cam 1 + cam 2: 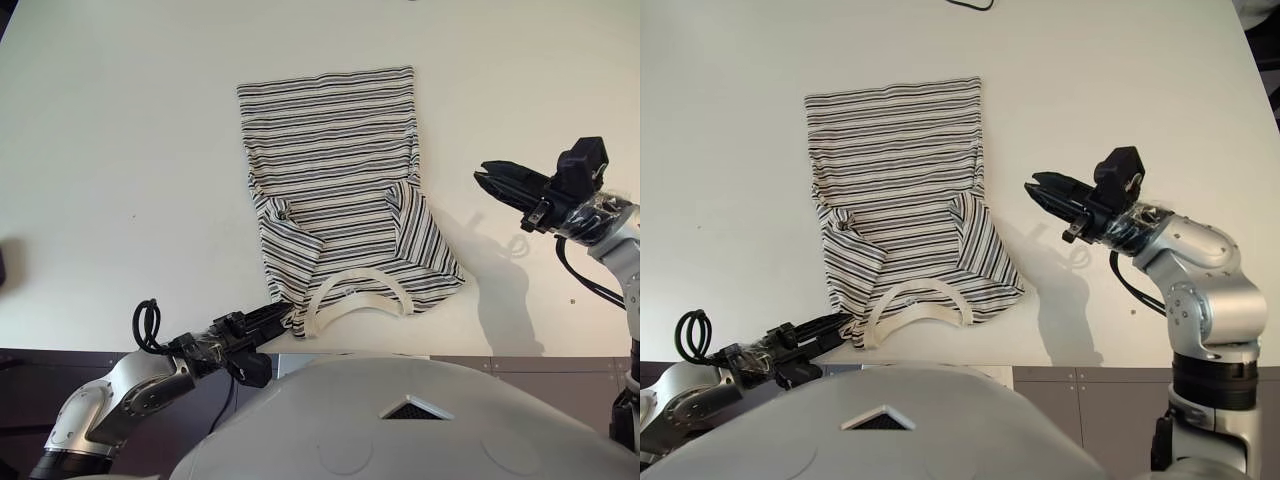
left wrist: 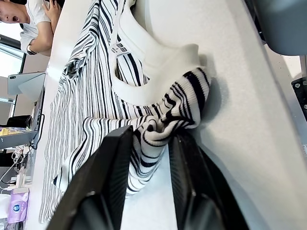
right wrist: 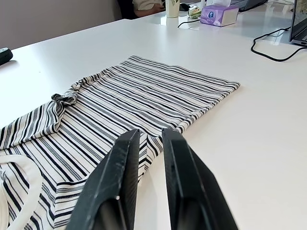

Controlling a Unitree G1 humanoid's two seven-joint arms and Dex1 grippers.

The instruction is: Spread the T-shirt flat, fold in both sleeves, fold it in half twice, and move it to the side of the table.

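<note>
The black-and-white striped T-shirt (image 1: 335,170) lies on the white table (image 1: 120,150), both sleeves folded inward over the chest. Its white collar (image 1: 355,290) points toward the near table edge. My left gripper (image 1: 283,315) is low at the near edge, shut on the shirt's near-left shoulder corner; the wrist view shows striped fabric (image 2: 163,124) bunched between its fingers (image 2: 112,163). My right gripper (image 1: 1032,188) hovers above the table to the right of the shirt, level with the right sleeve. It is open by a narrow gap and holds nothing (image 3: 151,134).
Bare table surrounds the shirt on the left, right and far sides. A tissue pack (image 3: 219,14) and a black cable (image 3: 273,43) lie at the far end. A small dark object (image 1: 3,265) sits at the table's left edge.
</note>
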